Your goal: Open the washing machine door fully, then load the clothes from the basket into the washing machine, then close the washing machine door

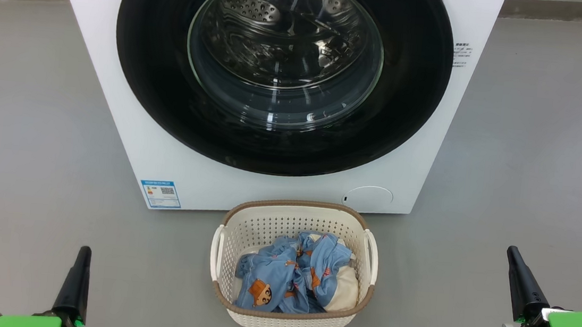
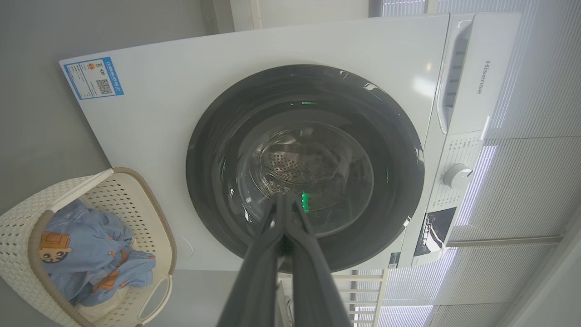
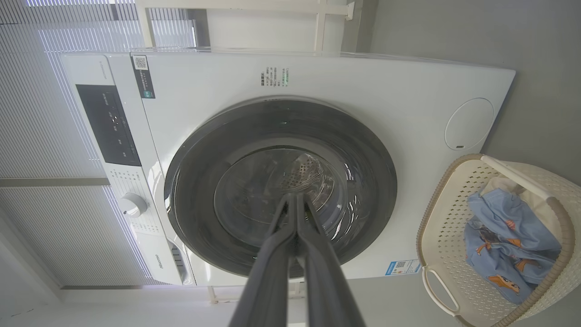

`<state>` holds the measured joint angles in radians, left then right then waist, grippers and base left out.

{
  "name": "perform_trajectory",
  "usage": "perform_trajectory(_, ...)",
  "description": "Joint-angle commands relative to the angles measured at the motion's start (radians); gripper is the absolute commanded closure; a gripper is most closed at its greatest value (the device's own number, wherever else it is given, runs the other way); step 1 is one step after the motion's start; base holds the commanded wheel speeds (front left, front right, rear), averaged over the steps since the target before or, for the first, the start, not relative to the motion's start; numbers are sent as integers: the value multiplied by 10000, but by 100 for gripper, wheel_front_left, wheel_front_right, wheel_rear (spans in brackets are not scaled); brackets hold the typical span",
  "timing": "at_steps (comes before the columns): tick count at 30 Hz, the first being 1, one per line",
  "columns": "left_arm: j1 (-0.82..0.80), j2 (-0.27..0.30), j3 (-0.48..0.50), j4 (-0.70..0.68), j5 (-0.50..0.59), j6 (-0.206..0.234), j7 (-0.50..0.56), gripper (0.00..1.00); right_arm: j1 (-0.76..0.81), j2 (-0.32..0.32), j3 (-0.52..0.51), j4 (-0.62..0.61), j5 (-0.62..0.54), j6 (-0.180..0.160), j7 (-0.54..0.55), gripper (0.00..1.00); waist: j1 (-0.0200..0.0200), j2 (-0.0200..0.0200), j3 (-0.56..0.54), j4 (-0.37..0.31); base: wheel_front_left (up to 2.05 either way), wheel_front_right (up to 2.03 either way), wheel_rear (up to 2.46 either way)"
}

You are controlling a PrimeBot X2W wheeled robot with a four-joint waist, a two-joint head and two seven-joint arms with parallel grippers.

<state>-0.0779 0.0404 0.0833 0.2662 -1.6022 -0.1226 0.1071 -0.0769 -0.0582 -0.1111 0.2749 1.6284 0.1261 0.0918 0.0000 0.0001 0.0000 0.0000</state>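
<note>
Clenched and empty, the left gripper [image 1: 83,253] and right gripper [image 1: 514,254] are hovering at the lower corners. At lower centre, the basket [image 1: 297,205] is holding the clothes [image 1: 290,278]. Above, the washing machine door [image 1: 145,64] is sitting slightly ajar. Opening it is likely coming first, calling for hooking its rim.

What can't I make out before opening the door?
- Head view: washing machine door, top cut off by the upper edge.
- Head view: cream-white piece, mostly buried under the blue clothes.
- Head view: blue label sticker, print too small.
- Wrist views: basket, cut by frame edges.
</note>
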Motion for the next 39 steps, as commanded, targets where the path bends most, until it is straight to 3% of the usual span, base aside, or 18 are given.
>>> perform_trajectory(1, -383, 103, 319, -150, -53, -76, 69, 100, -377, -60, 151, -241, -47, 46, 70, 100, 0, -1, 0, 0, 0, 0, 0)
perform_trajectory(27, -383, 102, 320, -150, -52, -76, 70, 100, -379, -44, 128, -239, -67, 46, 88, 100, 0, -1, 0, 0, 0, 0, 0)
perform_trajectory(28, -1, -2, 2, 1, -1, 2, 0, 0, -2, 13, -28, 2, -2, 0, 40, 0, 0, -1, 0, 0, 0, 0, 0)
perform_trajectory(39, 80, -90, -100, 204, 15, 8, -146, 0, 109, 127, 125, 184, 106, 1, -102, 0, 11, -1, -5, 2, 0, 0, 0)
